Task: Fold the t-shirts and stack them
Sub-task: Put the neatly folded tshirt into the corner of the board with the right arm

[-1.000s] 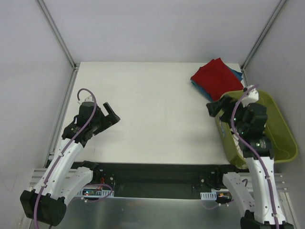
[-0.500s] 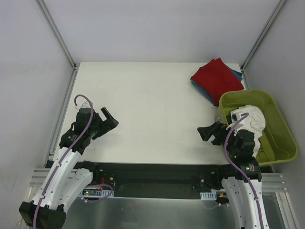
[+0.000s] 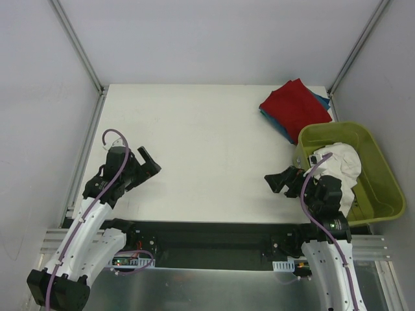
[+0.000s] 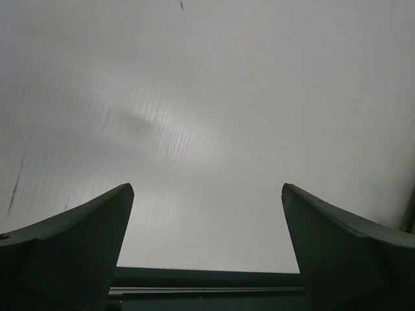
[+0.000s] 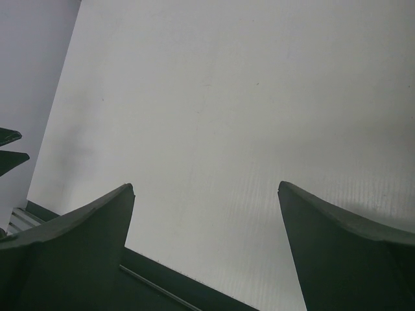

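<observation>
A folded deep red t-shirt [image 3: 295,105] lies at the table's far right corner, on top of a teal-blue t-shirt [image 3: 322,101] whose edges peek out. A crumpled white t-shirt [image 3: 342,166] sits inside the olive-green tub [image 3: 382,170]. My left gripper [image 3: 148,162] hangs open over the near left of the table, nothing between its fingers [image 4: 84,240]. The right gripper [image 3: 279,181] is open and empty too, low over the near right of the table, just left of the tub. Both wrist views show mostly bare white table.
The tub stands at the table's right edge, beside my right arm. The white table [image 3: 207,155] is walled by grey panels at the left, back and right. A black rail [image 3: 207,236] runs along the near edge.
The right arm pulled back from over the tub toward the near edge, uncovering the white t-shirt, and its gripper now points left. The left gripper drifted slightly toward the near edge.
</observation>
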{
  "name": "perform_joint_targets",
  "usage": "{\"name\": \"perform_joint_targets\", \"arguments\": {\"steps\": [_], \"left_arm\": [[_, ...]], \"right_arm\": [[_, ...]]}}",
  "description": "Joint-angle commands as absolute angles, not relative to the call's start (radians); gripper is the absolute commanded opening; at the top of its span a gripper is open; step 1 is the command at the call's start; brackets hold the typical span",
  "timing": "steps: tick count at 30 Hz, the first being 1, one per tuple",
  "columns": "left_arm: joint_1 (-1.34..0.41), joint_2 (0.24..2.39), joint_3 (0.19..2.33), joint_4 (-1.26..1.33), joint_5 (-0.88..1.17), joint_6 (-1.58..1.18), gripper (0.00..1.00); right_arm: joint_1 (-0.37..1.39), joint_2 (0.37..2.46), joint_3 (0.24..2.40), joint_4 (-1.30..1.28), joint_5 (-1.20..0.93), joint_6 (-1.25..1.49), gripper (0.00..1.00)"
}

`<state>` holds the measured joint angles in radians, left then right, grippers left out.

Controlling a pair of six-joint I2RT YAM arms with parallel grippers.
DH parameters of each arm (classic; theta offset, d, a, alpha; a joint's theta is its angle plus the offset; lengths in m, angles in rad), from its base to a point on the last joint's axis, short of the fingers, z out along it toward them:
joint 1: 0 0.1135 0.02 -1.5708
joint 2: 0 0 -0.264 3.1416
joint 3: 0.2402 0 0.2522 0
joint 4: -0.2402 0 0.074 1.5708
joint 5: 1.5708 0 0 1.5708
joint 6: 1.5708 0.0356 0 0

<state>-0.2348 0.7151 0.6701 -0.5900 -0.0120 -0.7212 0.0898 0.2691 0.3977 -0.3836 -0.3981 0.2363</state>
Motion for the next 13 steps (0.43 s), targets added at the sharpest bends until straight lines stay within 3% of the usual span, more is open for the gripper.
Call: {"name": "perform_joint_targets", "arguments": {"steps": [1, 13], "left_arm": [[-0.236, 0.732, 0.667, -0.597, -0.058, -0.745, 0.99], [-0.236, 0.764, 0.664, -0.558, -0.07, -0.741, 0.99]], "right_arm": [[0.097, 0.287, 0.403, -0.322, -0.394, 0.235, 0.97], [0.098, 0.331, 0.379, -0.264, -0.419, 0.236, 0.97]]}}
